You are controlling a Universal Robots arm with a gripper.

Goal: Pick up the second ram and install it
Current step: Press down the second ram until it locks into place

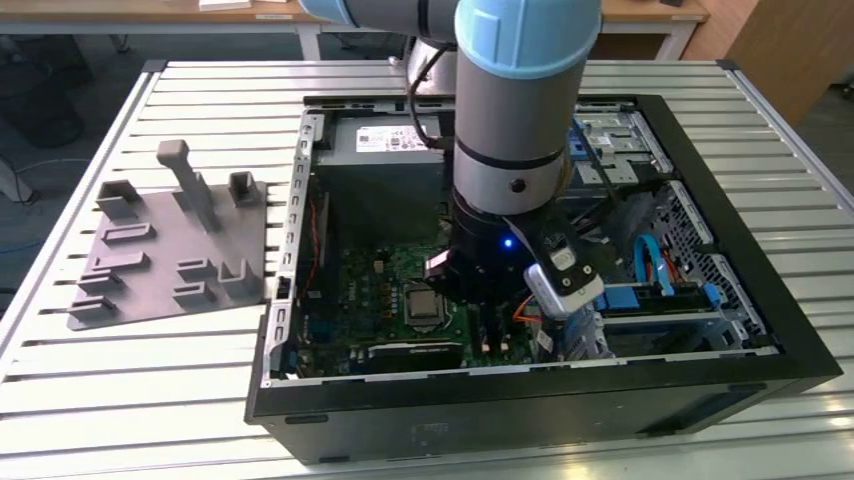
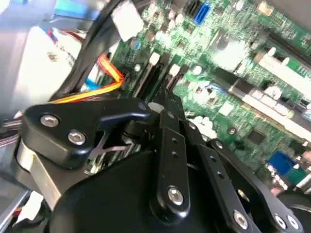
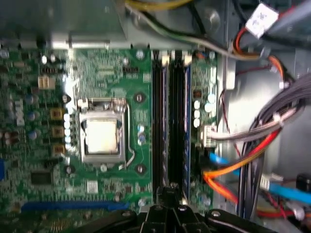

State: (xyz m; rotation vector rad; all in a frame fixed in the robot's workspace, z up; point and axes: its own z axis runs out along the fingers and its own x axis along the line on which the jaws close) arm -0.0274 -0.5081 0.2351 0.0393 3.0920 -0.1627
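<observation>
From my remote seat: grey fixture plate [image 1: 167, 250] with upright posts sits on the slatted table [image 1: 80, 380], just beside the open black PC case [image 1: 534, 420]. Green motherboard [image 3: 112, 73] inside, orange cables [image 3: 233, 167] nearby.

- The big grey and blue robot arm [image 1: 514, 130] hides the middle of the green motherboard [image 1: 367, 280] in the exterior view.
- The black gripper's [image 3: 170, 194] fingertips are shut together.

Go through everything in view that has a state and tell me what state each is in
Computer case: side open, lying flat on the table.
Second ram: standing upright in a motherboard slot.
Gripper: low over the slots' end.
Processor socket: uncovered, no cooler.
Grey fixture plate: holds nothing.
</observation>
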